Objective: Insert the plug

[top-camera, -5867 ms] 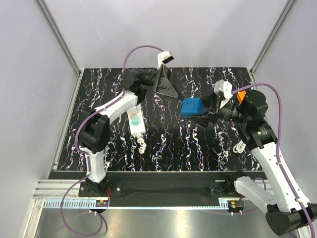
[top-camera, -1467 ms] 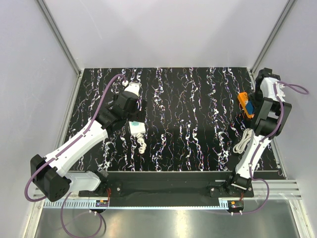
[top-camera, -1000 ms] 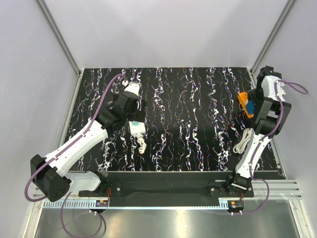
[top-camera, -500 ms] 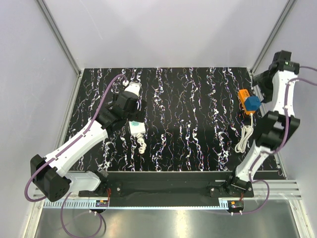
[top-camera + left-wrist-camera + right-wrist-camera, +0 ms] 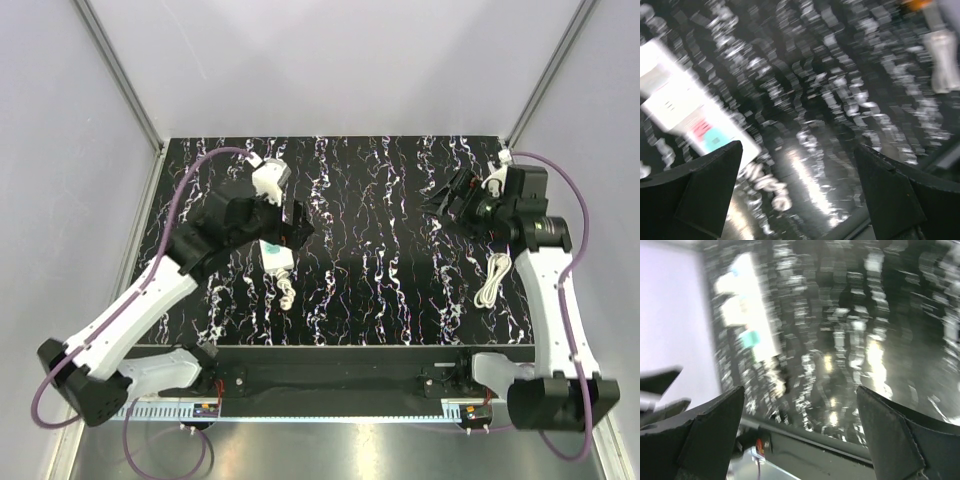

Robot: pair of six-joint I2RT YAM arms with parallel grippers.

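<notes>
Pale walls (image 5: 330, 60) close in a black, white-veined worktop (image 5: 380, 280), and both wrist views are smeared by motion.

We see the left tool (image 5: 293, 224) hanging over the left half of the worktop, its fingers spread wide. In its own view (image 5: 799, 147) the gap between the two dark fingers shows only worktop and a short curled cord lying on it, so it has hold of nothing. The white strip (image 5: 275, 255) lies flat just beside this tool, on the side toward the arm bases, with its far end partly under the tool. From the wrist, the strip (image 5: 685, 115) sits off to the left of the gap, beyond the left finger, showing a red and a teal patch. A short curled cord (image 5: 288, 293) lies at the strip's near end.

The right tool (image 5: 440, 200) is well apart from the strip, across the worktop, fingers equally wide and empty (image 5: 800, 390). Its view catches the strip (image 5: 747, 305) far ahead and to the left. A coiled white cable (image 5: 490, 280) lies near this tool, toward its base.

An orange blur (image 5: 918, 4) at the top edge of the left wrist view is too smeared to name. We cannot make out the plug itself.
</notes>
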